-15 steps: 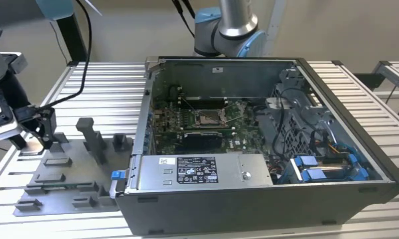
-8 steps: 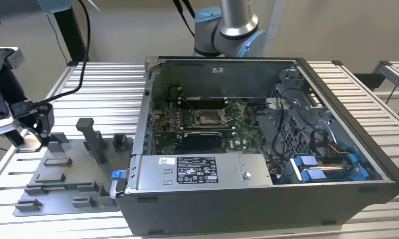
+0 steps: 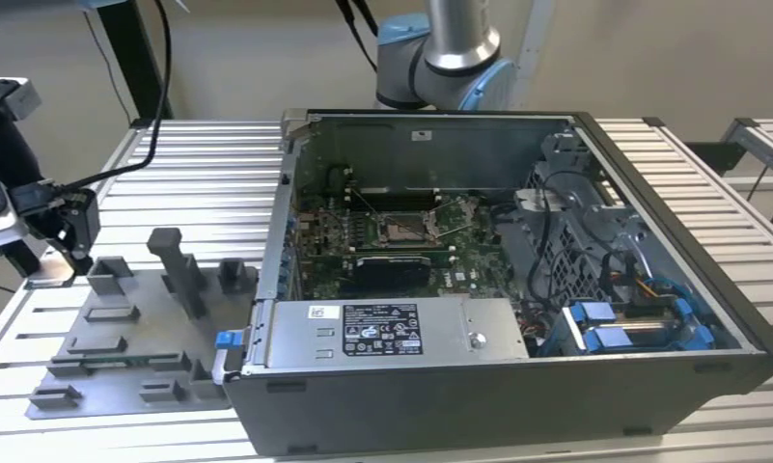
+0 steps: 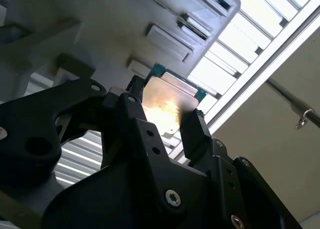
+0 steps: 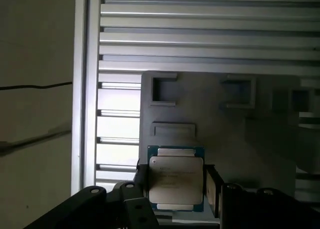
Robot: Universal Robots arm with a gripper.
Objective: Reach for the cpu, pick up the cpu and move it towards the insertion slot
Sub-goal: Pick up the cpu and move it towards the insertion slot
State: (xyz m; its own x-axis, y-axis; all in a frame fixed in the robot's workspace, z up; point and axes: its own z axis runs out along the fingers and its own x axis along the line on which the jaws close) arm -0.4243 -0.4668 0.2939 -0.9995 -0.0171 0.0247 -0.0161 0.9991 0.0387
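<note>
In both wrist views we see the cpu (image 5: 176,181) (image 4: 167,106), a thin square chip with a silvery top on a green-edged base, by the grey fixture plate (image 5: 230,139). The insertion slot (image 3: 401,230), a silver frame around a dark centre, lies flat on the green motherboard (image 3: 324,253).

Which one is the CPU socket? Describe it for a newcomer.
Look inside the open dark-grey computer case at its green motherboard. The insertion slot is the square silver-framed socket with a dark centre, unlike the black rectangular plate beside it.
</note>
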